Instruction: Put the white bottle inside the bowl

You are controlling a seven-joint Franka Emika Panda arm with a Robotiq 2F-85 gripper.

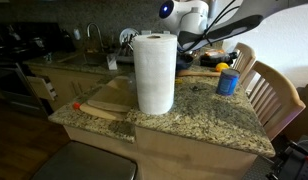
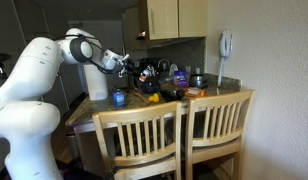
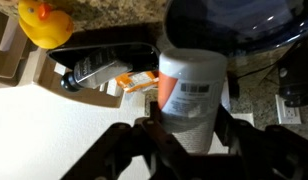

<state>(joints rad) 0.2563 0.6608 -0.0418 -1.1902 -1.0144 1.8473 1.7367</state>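
Pincer (image 3: 186,130) clamps the bottle (image 3: 194,85) tight from both sides. Bottle's top end is plainly visible. Yellow duck (image 3: 42,22) on the desk (image 3: 104,12) is cut off.

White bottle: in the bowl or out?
Out. The wrist view shows the slim white bottle with an orange label gripped between the fingers of the hand, with the dark bowl beyond it.
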